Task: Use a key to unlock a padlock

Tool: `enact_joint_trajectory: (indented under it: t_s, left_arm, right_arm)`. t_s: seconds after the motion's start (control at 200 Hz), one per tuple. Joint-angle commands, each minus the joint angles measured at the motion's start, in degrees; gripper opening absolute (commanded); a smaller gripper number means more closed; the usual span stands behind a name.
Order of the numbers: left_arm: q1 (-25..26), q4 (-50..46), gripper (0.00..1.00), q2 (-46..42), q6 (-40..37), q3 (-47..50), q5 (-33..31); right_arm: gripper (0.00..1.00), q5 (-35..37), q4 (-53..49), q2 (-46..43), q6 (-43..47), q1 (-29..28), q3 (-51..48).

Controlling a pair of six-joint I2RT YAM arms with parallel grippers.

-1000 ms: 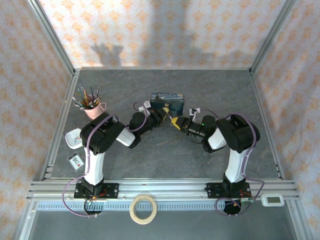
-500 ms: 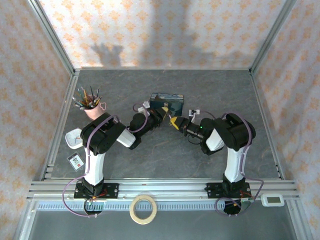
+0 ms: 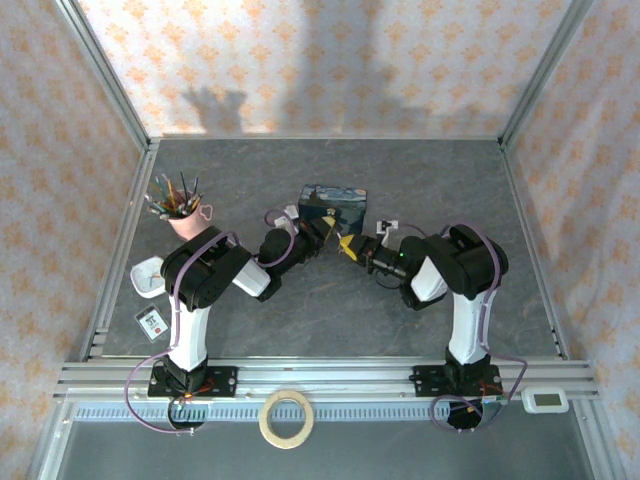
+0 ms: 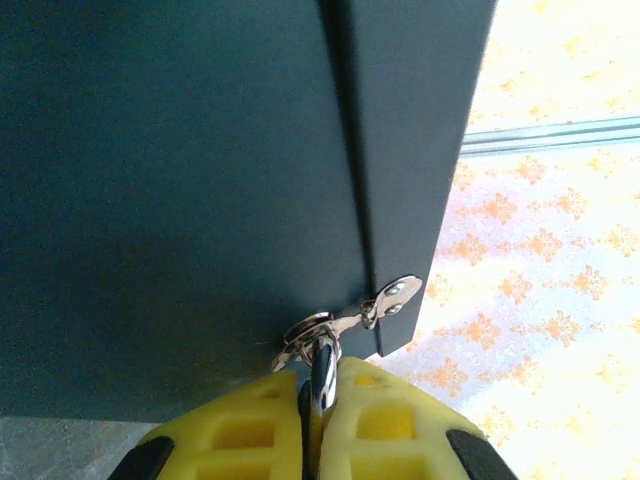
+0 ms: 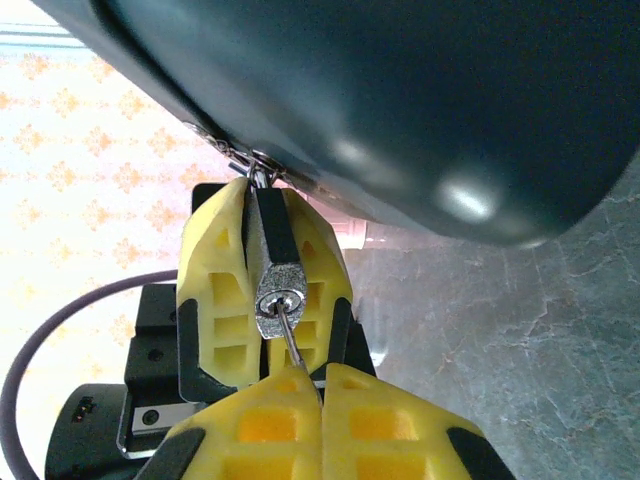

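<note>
My right gripper (image 5: 320,405), clenched on the key (image 5: 294,345), has edged in this past second. The key's tip now sits in the padlock (image 5: 272,262), which my left gripper (image 4: 318,400) clamps beside the blue tin (image 3: 334,199). I reckon turning comes next.

The black-and-white left arm (image 3: 205,280) and right arm (image 3: 465,275) fold inward, tips nearly meeting. The left yellow-padded gripper (image 4: 312,388) has its jaws clamped on the small metal padlock (image 5: 278,298). The right yellow-padded gripper (image 5: 320,385) pinches the thin silvery key (image 5: 294,348).
</note>
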State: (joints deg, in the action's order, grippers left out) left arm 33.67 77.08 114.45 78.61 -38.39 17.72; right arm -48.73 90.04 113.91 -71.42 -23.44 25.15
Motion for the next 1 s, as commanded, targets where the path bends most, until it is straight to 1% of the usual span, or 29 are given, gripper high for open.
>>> enact_joint_trajectory:
  t_s: [0.0,0.255,0.355,0.435,0.545,0.696,0.831,0.996]
  left_arm:
    - [2.9,6.5,0.0,-2.7,1.0,0.4,5.7]
    - [2.8,6.4,0.0,-3.1,0.8,0.2,5.7]
    - [2.9,5.8,0.0,-3.5,0.3,0.3,6.0]
    - [2.9,5.5,0.0,-4.0,-0.1,0.5,6.1]
    - [2.9,5.3,0.0,-4.2,-0.4,0.6,6.2]
    - [2.9,6.4,0.0,-3.7,0.1,0.3,7.6]
    - [2.8,7.0,0.0,-3.3,0.6,0.6,8.4]
    - [2.9,5.7,0.0,-4.2,-1.1,1.3,8.3]
  right_arm:
    - [0.0,2.8,4.6,0.5,-3.5,-0.2,2.6]
    - [0.0,6.1,2.9,0.9,-9.0,-0.5,1.7]
    - [0.0,6.5,3.5,1.2,-9.4,-0.4,2.0]
    - [0.0,6.2,0.9,0.8,-6.8,-0.2,2.6]
    - [0.0,6.8,-4.6,-0.8,1.7,-0.1,2.9]
    - [0.0,5.3,-7.0,-1.8,10.2,0.3,3.7]
    - [0.0,3.2,-9.2,-2.6,13.7,0.7,5.1]
    - [0.0,2.7,-16.4,-4.7,15.8,1.7,6.7]
